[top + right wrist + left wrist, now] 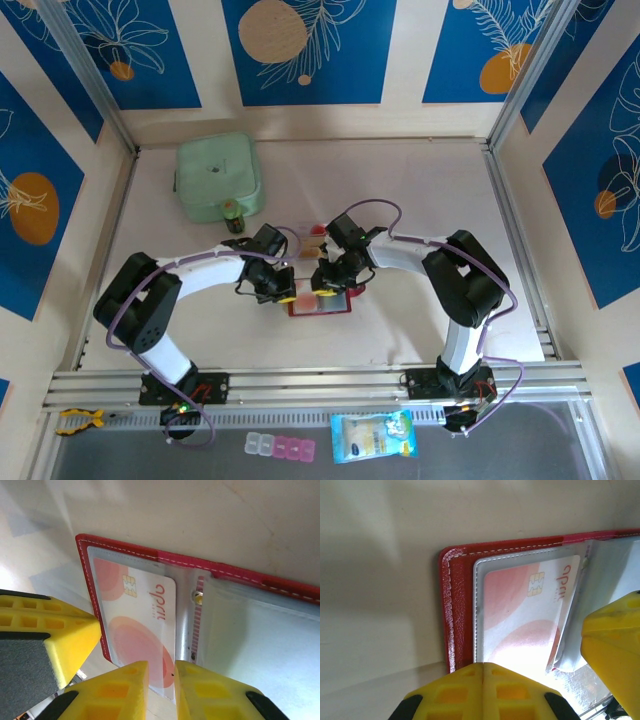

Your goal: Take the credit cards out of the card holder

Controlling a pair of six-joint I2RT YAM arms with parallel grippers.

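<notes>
The red card holder [322,305] lies open on the table between the two arms. One pinkish credit card [520,615] with a gold chip sits in its clear left pocket [140,630], inside the red stitched border [457,605] [150,554]. My left gripper [287,292] is shut, its yellow tips [483,666] down on the near edge of that pocket with what seems to be the holder's thin edge between them. My right gripper [327,285] stands over the card's inner edge with a narrow gap between the jaws [161,667]. The card shows face-on in that gap and is not pinched.
A pale green square container [220,178] stands at the back left with a small dark bottle [231,212] in front of it. A small red-and-white item [315,232] lies just behind the grippers. A blue packet [372,437] and pill boxes [280,447] sit below the front rail.
</notes>
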